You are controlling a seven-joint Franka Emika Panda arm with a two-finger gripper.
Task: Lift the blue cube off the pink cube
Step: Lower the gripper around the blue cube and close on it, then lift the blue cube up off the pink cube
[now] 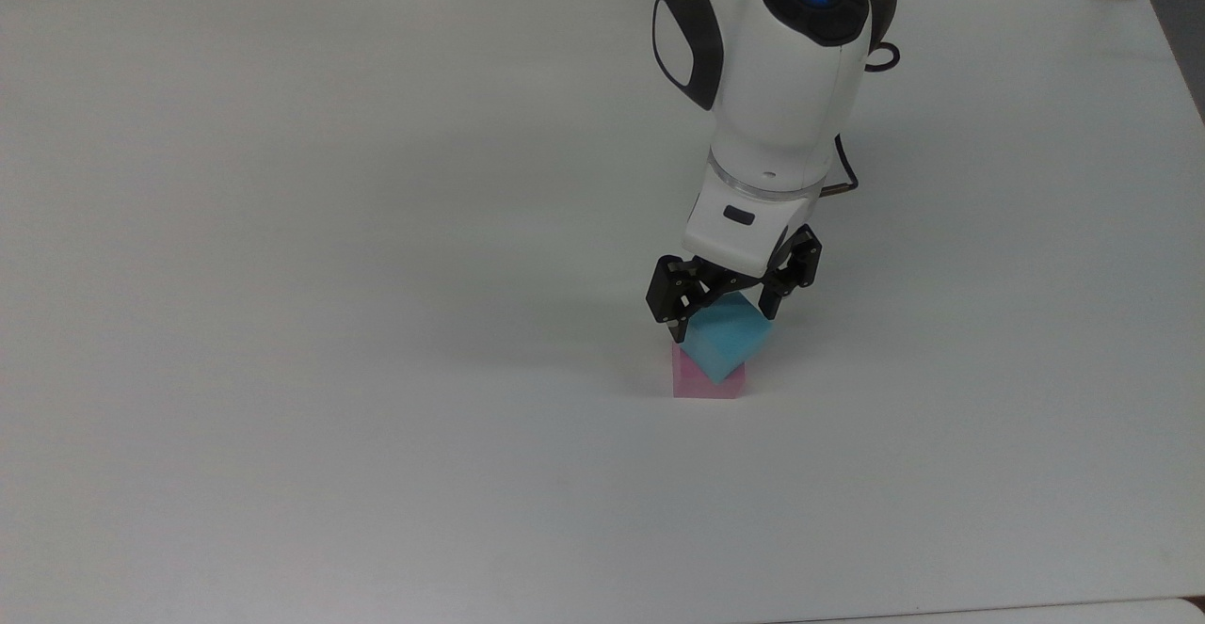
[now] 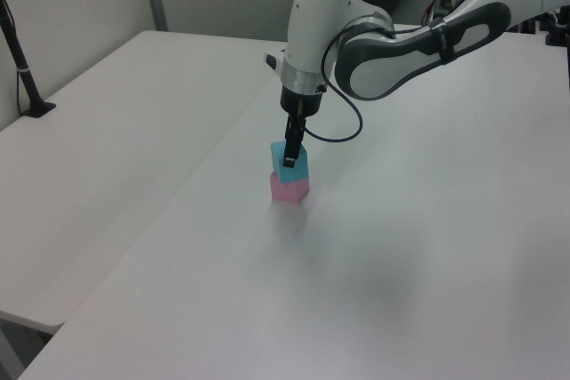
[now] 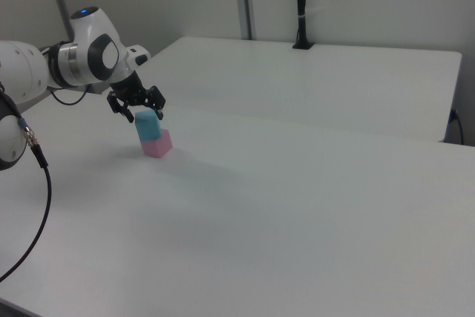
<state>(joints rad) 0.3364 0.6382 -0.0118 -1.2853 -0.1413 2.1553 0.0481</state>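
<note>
1. On the desk (image 1: pixel 282 323), the blue cube (image 1: pixel 727 342) sits skewed atop the pink cube (image 1: pixel 697 381)
2. Tool (image 1: pixel 723 321) straddles it, spread
3. Likely light and rigid; pinch opposite flat faces

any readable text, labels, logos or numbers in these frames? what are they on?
None. The blue cube and pink cube have plain faces, the table is bare white, and the arm above the gripper shows a blue light but no legible markings.
</note>
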